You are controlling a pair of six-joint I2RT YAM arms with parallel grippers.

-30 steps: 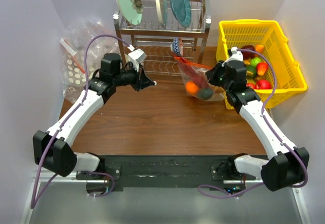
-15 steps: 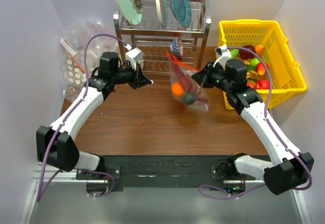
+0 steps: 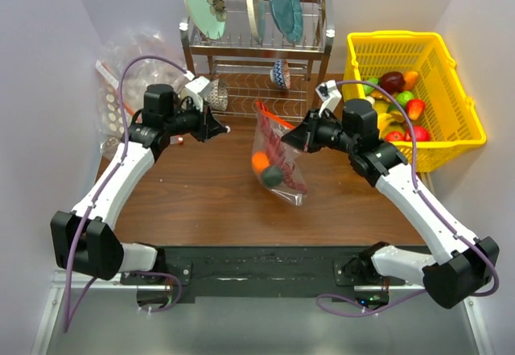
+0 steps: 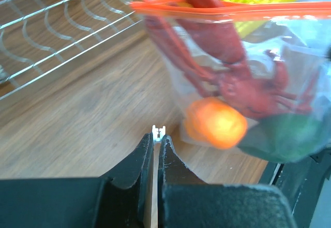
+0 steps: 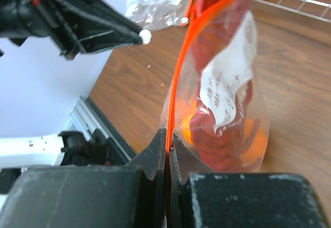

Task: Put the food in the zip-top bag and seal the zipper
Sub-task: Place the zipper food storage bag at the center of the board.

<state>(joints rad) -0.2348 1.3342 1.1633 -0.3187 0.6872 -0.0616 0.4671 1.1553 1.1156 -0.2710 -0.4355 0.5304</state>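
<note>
The right gripper [image 5: 166, 135] pinches the thin orange-red press-seal zipper [image 5: 178, 83] of the small clear plastic zip-top bag [image 3: 278, 162], which hangs just beyond its fingertips over the brown wooden table [image 3: 201, 202]. Inside are the glossy red toy lobster [image 4: 232, 78], round orange [image 4: 217, 122] and dark green round fruit [image 4: 284, 135]. The left gripper [image 4: 158, 135], jaws pressed together on nothing, points at the bag from nearby without touching it.

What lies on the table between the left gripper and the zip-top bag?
Nothing: only bare wooden table between the left gripper and the zip-top bag. The top view and left wrist view both show it.
</note>
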